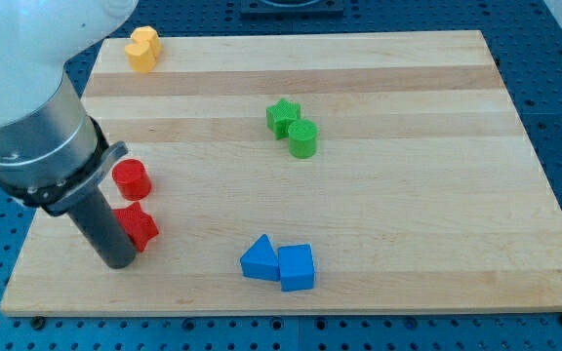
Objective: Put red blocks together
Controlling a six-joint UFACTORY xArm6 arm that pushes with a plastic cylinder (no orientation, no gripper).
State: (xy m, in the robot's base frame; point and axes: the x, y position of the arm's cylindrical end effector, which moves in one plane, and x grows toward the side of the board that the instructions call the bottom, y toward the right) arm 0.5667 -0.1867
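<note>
A red cylinder block [132, 179] stands at the view's left on the wooden board [408, 195]. A red star-shaped block [140, 226] lies just below it, a small gap apart. My tip [117, 261] rests on the board at the lower left of the red star, touching or almost touching its left side. The wide grey arm body above the rod hides the board's left edge.
A yellow block [142, 49] sits at the top left corner. A green star [283, 116] and a green cylinder [303, 139] touch near the middle. A blue triangle [259, 259] and a blue block [297, 267] touch near the bottom edge.
</note>
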